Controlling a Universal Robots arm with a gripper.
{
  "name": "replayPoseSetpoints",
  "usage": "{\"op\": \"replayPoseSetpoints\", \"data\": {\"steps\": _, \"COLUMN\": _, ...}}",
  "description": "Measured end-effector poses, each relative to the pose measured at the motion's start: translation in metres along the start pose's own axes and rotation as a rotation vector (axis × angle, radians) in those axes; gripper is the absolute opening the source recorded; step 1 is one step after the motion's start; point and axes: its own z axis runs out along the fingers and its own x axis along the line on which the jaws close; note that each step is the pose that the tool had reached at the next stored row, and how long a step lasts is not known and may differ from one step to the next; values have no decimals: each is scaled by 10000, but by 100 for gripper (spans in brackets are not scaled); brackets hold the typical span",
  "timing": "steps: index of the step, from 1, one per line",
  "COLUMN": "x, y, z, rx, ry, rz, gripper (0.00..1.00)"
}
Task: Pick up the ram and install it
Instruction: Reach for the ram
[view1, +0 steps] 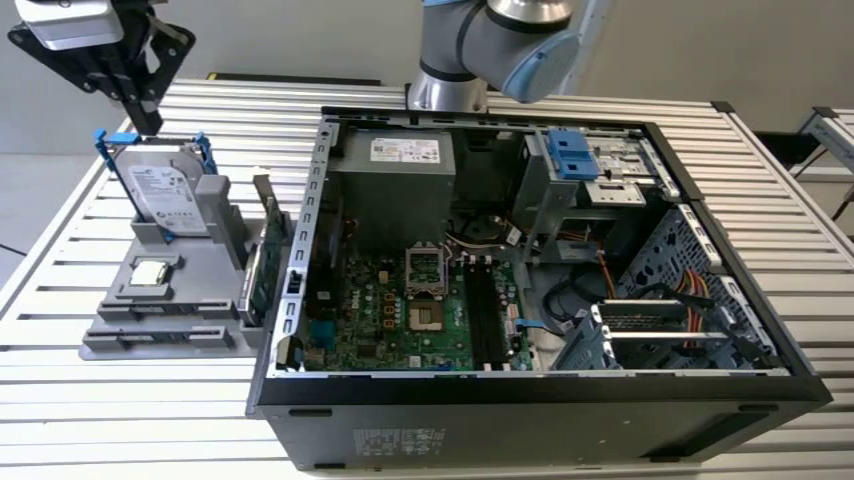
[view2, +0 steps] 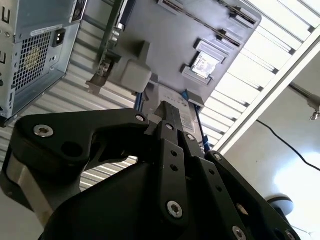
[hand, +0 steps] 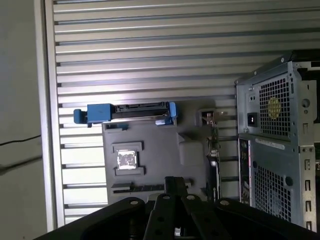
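Observation:
The ram (view1: 271, 258) is a slim stick standing on edge in the front of a grey holder (view1: 160, 315), beside the open computer case. In the first wrist view the ram (hand: 216, 165) shows edge-on in the holder, below the silver chip. My gripper (view1: 150, 126) hangs high over the back of the holder, above the hard drive in its blue frame (view1: 167, 195), well apart from the ram. Its black fingers (view2: 167, 114) are pressed together with nothing between them. The black memory slots (view1: 481, 312) lie on the motherboard inside the case.
A small square silver processor chip (view1: 154, 272) rests in the holder. The case (view1: 534, 385) lies on its side with the power supply (view1: 387, 175), cables and a drive cage (view1: 667, 335) inside. Everything sits on a slatted metal table (view1: 120, 400).

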Motion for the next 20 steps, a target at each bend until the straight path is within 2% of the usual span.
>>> {"op": "replayPoseSetpoints", "data": {"steps": 20, "x": 167, "y": -11, "z": 1, "rx": -1, "ry": -2, "rz": -78, "gripper": 0}}
